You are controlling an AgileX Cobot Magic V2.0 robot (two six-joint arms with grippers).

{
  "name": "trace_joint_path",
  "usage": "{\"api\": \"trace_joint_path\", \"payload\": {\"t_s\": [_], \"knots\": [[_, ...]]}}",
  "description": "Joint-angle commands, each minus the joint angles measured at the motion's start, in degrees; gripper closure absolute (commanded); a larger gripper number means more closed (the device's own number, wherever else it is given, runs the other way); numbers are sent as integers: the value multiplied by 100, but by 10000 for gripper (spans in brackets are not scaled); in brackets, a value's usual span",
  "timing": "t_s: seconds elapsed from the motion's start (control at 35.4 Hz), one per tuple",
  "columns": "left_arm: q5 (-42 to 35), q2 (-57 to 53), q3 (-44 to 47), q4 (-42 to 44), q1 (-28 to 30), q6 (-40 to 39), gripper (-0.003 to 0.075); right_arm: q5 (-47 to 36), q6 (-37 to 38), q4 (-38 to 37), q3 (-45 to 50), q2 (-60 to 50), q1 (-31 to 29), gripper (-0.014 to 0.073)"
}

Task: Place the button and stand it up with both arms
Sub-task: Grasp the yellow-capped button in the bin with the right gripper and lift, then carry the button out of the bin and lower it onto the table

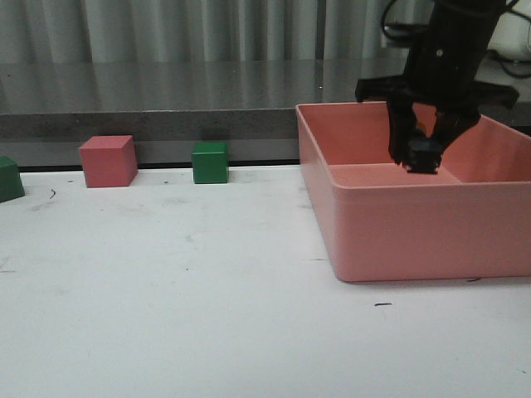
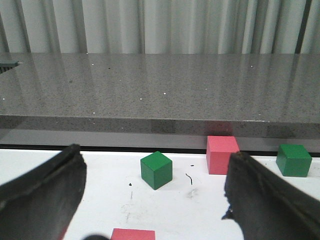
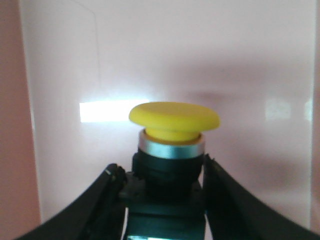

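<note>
Button (image 3: 172,150) base hidden within right claw (image 3: 165,200).

The pink bin's (image 1: 390,240) walls hem in the right gripper (image 1: 423,157) on every side; only upward is open. Left of it, bare table (image 1: 166,307) stretches to the pink cube (image 1: 108,161) and green cubes (image 1: 210,162) along the back edge.
</note>
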Motion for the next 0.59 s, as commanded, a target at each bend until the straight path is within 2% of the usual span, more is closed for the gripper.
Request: {"api": "trace_joint_path", "payload": {"t_s": [0.0,0.25,0.56], "knots": [[-418,70,-226,-52,-2,-57,176,-119,-49,-32,-246,-725,192,359],[-418,70,-226,-52,-2,-57,176,252,-107,144,-941,-965,1156,359],[-418,70,-226,-52,-2,-57,175,586,-123,554,-2217,142,2871,359]]}}
